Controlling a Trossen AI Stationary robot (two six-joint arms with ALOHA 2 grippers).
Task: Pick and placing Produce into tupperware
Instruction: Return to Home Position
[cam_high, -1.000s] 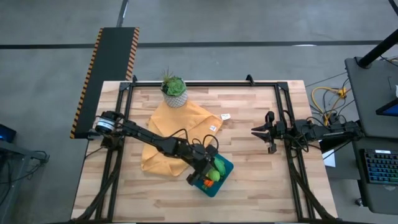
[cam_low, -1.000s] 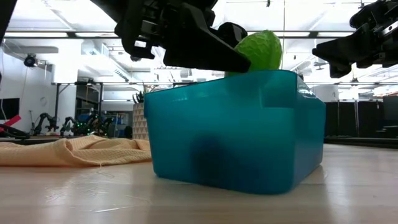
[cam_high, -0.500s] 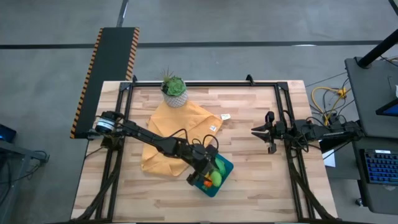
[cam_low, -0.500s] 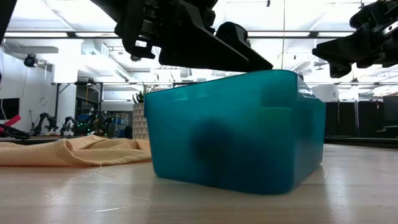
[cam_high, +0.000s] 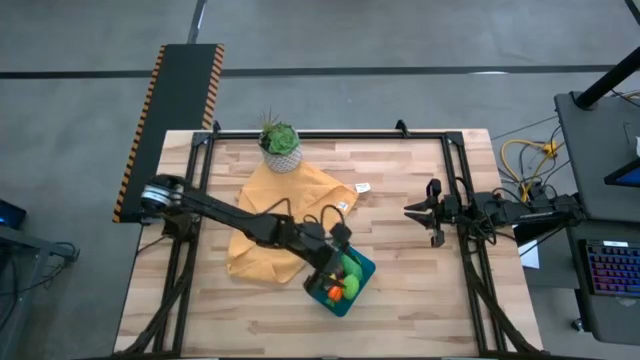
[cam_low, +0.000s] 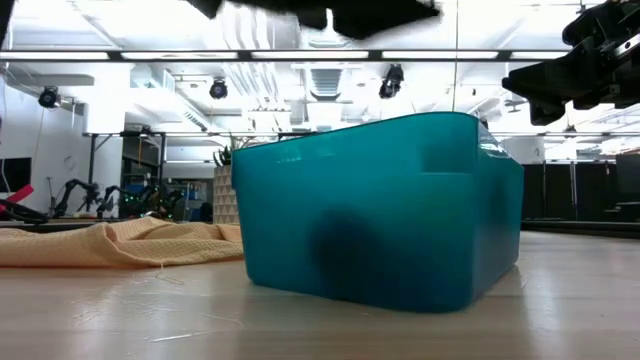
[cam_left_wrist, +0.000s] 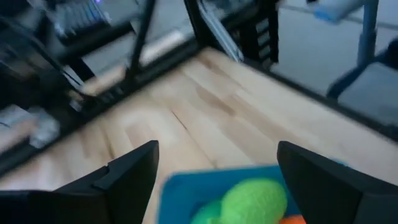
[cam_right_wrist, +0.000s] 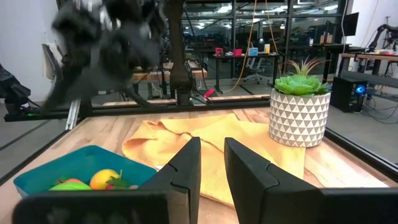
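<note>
Several green, yellow, orange produce (cam_high: 345, 281) in teal tupperware (cam_high: 339, 308) | left claw (cam_left_wrist: 217, 149) spread wide, empty | right claw (cam_right_wrist: 212, 143) nearly closed, empty

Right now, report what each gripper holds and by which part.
Nothing is held. The left gripper hangs above the tupperware with open, empty fingers; the green piece lies inside. The right gripper, at the right edge, holds nothing.

My left arm reaches from its base at the left edge of the wooden table (cam_high: 400, 300) across the mustard-yellow cloth (cam_high: 262, 205). My left gripper (cam_high: 328, 262) is above the teal tupperware (cam_high: 366, 270), at the side nearest the cloth. Inside the tupperware lie a green piece (cam_high: 351, 268) and an orange piece (cam_high: 335, 293). My right gripper (cam_high: 412, 211) waits near the table's right side, well apart. A potted plant (cam_high: 279, 145) stands at the cloth's far corner.
</note>
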